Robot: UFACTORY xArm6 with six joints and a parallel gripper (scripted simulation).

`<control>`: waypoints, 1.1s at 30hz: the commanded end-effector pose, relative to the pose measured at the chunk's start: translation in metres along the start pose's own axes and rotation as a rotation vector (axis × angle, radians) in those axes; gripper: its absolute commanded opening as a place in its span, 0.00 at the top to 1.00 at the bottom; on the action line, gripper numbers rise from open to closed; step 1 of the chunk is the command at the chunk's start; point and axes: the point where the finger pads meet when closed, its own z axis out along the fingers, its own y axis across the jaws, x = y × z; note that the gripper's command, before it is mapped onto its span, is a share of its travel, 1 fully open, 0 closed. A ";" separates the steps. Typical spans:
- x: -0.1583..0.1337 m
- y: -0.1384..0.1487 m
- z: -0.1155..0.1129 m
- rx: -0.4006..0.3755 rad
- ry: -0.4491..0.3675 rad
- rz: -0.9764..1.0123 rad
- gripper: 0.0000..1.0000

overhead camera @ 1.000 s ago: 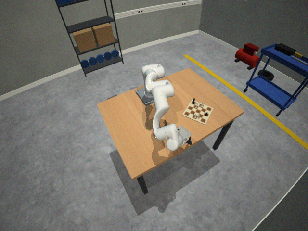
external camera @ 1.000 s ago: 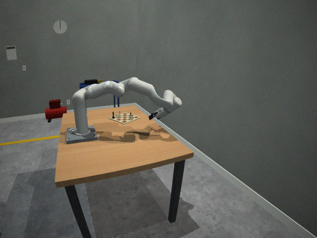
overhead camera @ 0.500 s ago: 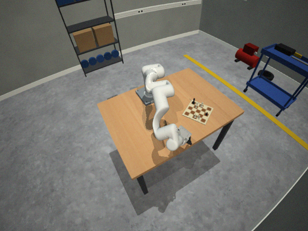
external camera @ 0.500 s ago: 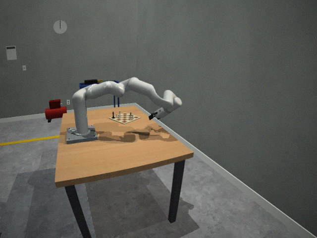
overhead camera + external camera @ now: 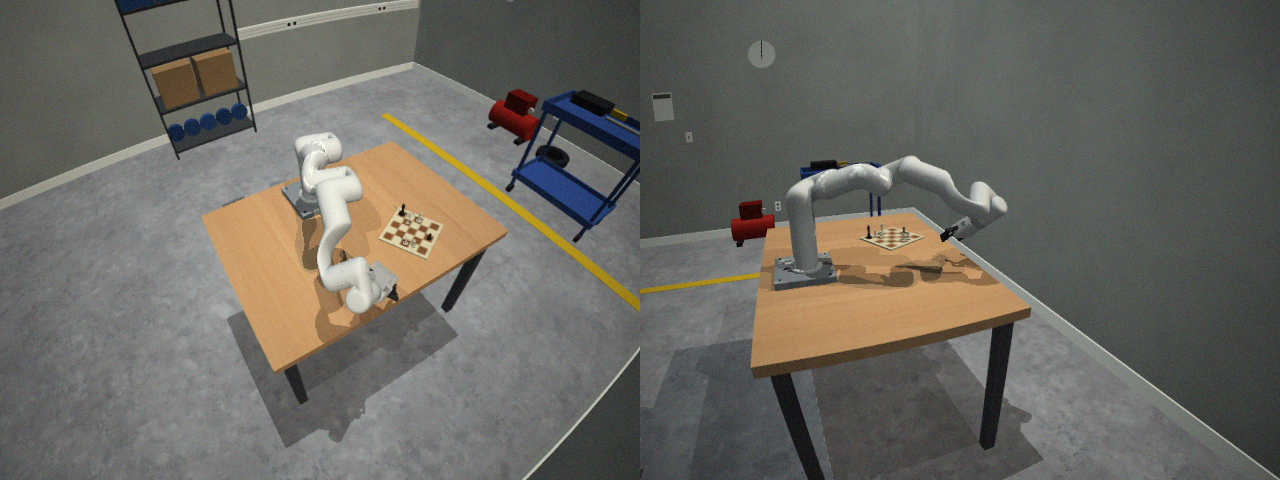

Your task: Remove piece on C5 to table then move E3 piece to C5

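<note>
A small chessboard (image 5: 411, 235) lies on the right part of the wooden table; it also shows in the exterior view (image 5: 892, 238). Several small black and white pieces stand on it, too small to tell their squares. A black piece (image 5: 402, 211) stands at the board's far corner, by the edge (image 5: 868, 231). My gripper (image 5: 393, 292) is open and empty. It hangs above the table's near-right edge, well short of the board, and points toward it in the exterior view (image 5: 946, 235).
The arm's base (image 5: 302, 198) is bolted at the table's far side. A shelf rack with boxes (image 5: 193, 77) stands by the wall. A blue cart (image 5: 578, 165) and a red compressor (image 5: 514, 116) stand to the right.
</note>
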 end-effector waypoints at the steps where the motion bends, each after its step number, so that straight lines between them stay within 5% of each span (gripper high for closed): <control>1: 0.001 0.001 -0.002 -0.003 -0.003 -0.003 0.00; 20: 0.009 -0.001 -0.008 -0.003 -0.003 -0.003 0.00; 33: 0.065 -0.015 -0.058 -0.003 -0.003 -0.003 0.00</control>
